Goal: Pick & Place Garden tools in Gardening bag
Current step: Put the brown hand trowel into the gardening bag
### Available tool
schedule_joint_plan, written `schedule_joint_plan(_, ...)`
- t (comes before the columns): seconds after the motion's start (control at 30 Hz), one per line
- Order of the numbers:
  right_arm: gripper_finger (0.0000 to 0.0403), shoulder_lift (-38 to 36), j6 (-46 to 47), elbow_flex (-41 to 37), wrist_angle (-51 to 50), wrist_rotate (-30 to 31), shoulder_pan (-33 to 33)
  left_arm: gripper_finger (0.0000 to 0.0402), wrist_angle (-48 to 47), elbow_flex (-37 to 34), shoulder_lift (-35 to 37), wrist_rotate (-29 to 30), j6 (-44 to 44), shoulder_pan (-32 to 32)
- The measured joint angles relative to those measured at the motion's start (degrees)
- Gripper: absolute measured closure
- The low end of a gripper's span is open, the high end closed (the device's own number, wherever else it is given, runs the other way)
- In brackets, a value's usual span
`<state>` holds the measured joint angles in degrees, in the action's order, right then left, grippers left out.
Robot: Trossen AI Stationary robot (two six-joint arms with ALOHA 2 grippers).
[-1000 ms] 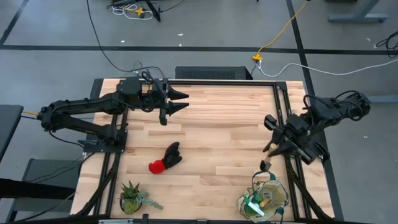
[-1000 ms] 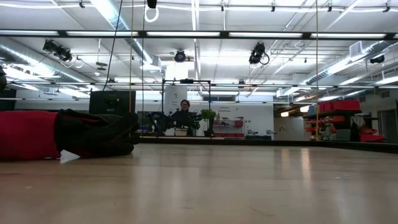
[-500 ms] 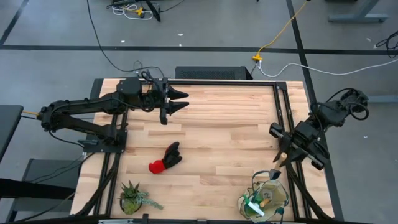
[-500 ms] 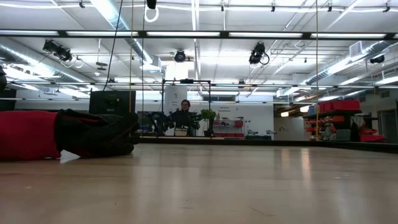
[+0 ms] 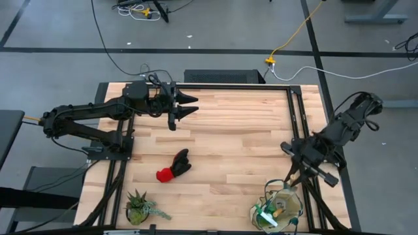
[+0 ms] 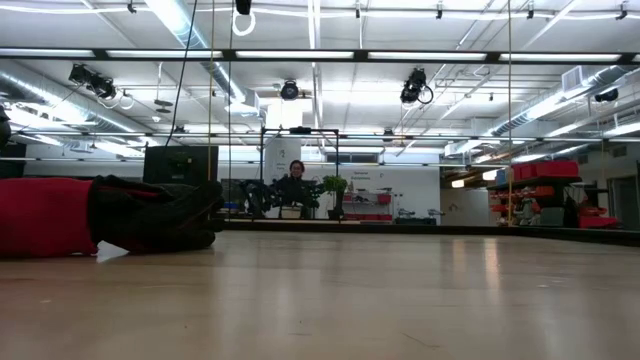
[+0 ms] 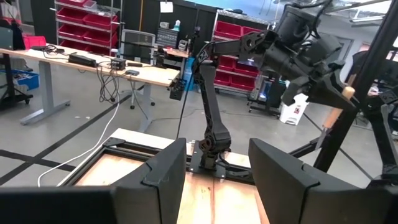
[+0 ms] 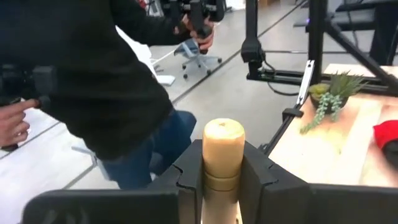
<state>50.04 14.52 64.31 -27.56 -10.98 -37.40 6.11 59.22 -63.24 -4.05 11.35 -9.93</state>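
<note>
My right gripper (image 5: pixel 296 171) is shut on a wooden-handled garden tool (image 5: pixel 290 179) just above the far rim of the beige gardening bag (image 5: pixel 277 209); whether it is the rake or the trowel, I cannot tell. The bag stands at the table's near right corner, with the bright green piece (image 5: pixel 264 213) and other tools inside. The red-and-black glove pair (image 5: pixel 174 166) lies flat on the table's middle left and also shows in the low view (image 6: pixel 100 215). My left gripper (image 5: pixel 194 105) is open and empty above the far left. My right gripper pinches the tool's wooden handle (image 8: pixel 222 163) between its two fingers, close below the handle's rounded free end (image 8: pixel 224 129). The fingers lie across the handle. The tool is lifted clear, and its other end slants down toward the bag's mouth (image 5: pixel 286 186).
A small spiky potted plant (image 5: pixel 138 206) stands at the near left corner. Black frame rails (image 5: pixel 297 124) run along the table's right and left sides. A person in dark clothing (image 8: pixel 93 93) stands beyond the table. Bare wood lies between glove and bag.
My right gripper has gone toward the table's near edge and the bag, turning as it went, and has carried the wooden-handled tool to the bag's mouth.
</note>
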Motion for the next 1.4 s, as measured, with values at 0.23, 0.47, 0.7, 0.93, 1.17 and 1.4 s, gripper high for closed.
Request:
schedule_joint_plan(0.23,0.0346,1.18,1.96,-4.36,4.34,0.00,-2.16,0.0220,-0.01,0.00,0.01,0.00,0.00,0.00)
schedule_joint_plan(0.47,0.0346,0.85,8.01,-15.68,16.68,0.00,-3.62,0.0220,-0.01,0.00,0.00,0.40,-0.07,0.00)
schedule_joint_plan(0.7,0.0346,0.85,8.68,-24.21,22.32,0.00,-5.88,0.0220,-0.04,0.00,0.00,1.58,-0.17,-0.02)
schedule_joint_plan(0.93,0.0345,0.85,7.40,-29.81,22.44,0.00,-7.96,0.0220,-0.13,0.00,0.00,1.71,-0.29,-0.02)
schedule_joint_plan(1.17,0.0342,0.85,5.92,-32.27,23.08,-0.46,-8.60,0.0220,-0.20,0.00,0.00,1.95,-0.63,-0.01)
schedule_joint_plan(1.4,0.0340,0.85,5.36,-33.00,24.60,-0.47,-8.58,0.0220,-0.24,0.00,0.00,1.92,-0.48,-0.02)
